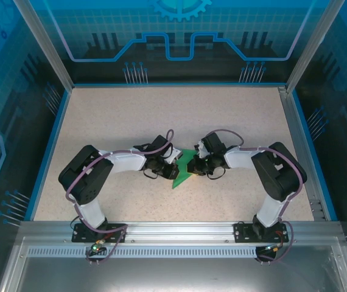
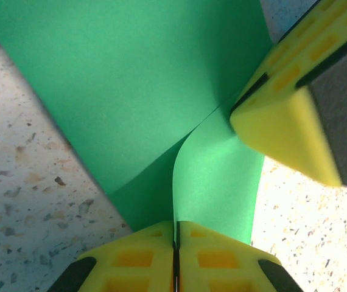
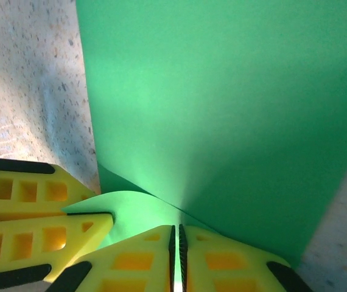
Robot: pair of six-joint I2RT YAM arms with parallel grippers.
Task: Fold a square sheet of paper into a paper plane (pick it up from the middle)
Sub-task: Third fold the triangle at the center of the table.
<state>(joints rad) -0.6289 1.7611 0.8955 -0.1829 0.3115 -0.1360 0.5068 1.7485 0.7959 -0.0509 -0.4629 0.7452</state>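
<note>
The square sheet of paper [image 1: 182,174] is bright green and lies folded over itself at the table's middle, between both arms. My left gripper [image 1: 176,160] is shut on one edge of it; in the left wrist view the yellow fingers [image 2: 222,258] pinch a curved flap of the sheet [image 2: 131,79]. My right gripper [image 1: 196,164] is part open at the sheet from the other side, its yellow fingers [image 3: 131,261] close to a raised layer of the sheet [image 3: 222,91]. Each gripper's tips come within a finger's width of the other's. A paper plane is out of view.
The speckled beige table [image 1: 119,121] is ringed by a blue rim [image 1: 173,84] and an aluminium rail [image 1: 179,230] at the near edge. The right gripper's fingers [image 2: 289,115] cross the left wrist view; the left gripper's fingers [image 3: 33,213] show at the right wrist view's left.
</note>
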